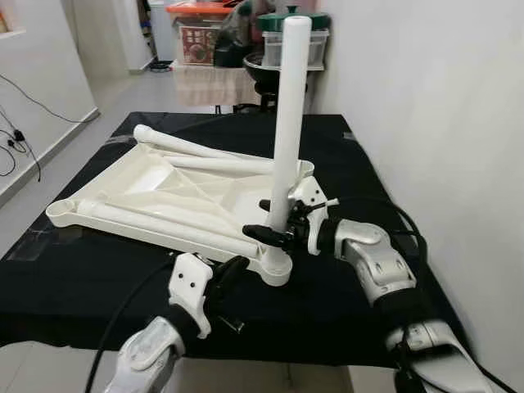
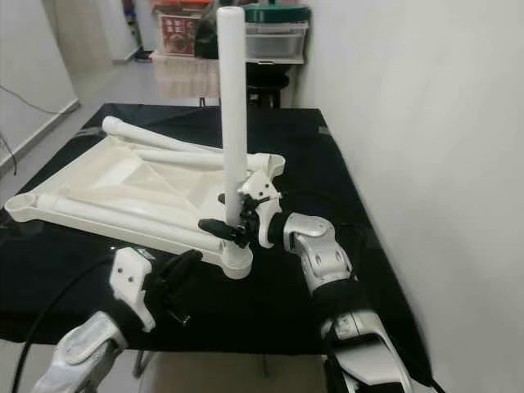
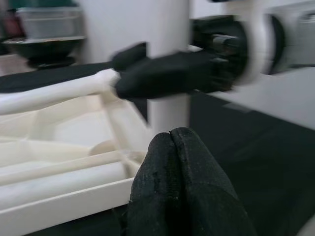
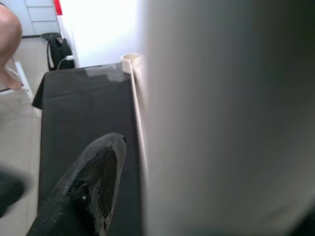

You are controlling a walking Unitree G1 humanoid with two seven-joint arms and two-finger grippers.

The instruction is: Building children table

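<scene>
Right gripper (image 1: pixel 277 227) open around upright white leg (image 1: pixel 287 123) at tabletop (image 1: pixel 151 184) corner socket w/ left gripper (image 1: pixel 232 273) shut, empty nearby; next, probably seating leg.

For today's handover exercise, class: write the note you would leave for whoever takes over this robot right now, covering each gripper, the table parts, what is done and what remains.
Right gripper: open around the upright white leg, low down, just above its corner socket.
Left gripper: shut, empty, hovering near that socket at the near edge.
Tabletop: upside down on the black cloth; three loose legs lie on it.
Done: one leg stands in its socket; how firmly it is seated cannot be told.
Left: fit the remaining legs, then turn the table over.
</scene>
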